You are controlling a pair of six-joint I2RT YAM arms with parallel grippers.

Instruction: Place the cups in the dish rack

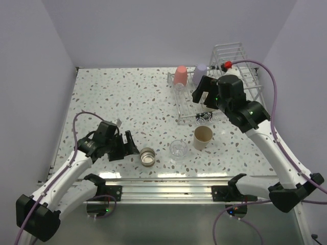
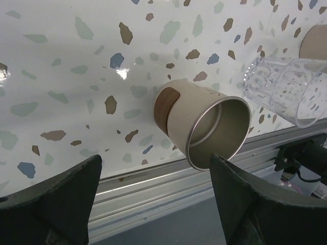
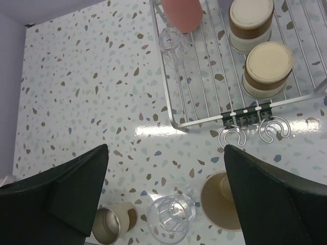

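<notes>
A: How is the left gripper (image 1: 125, 147)?

B: Spread wide and gripping nothing. A brownish metallic cup (image 2: 204, 127) stands mouth-up just ahead of the gap between its fingers (image 2: 51, 204), untouched. Just past that is a clear tumbler (image 2: 286, 89).

A: And the right gripper (image 1: 203, 97)?

B: It is wide open too, and empty. Under it stand a beige cup (image 3: 219, 199) and that same tumbler. Ahead lies the dish rack (image 3: 173, 122), holding two upturned brown-banded cups (image 3: 268, 69), a clear cup (image 3: 172, 43), a coral-red cup (image 3: 181, 13) and a lavender cup (image 1: 199, 71).
</notes>
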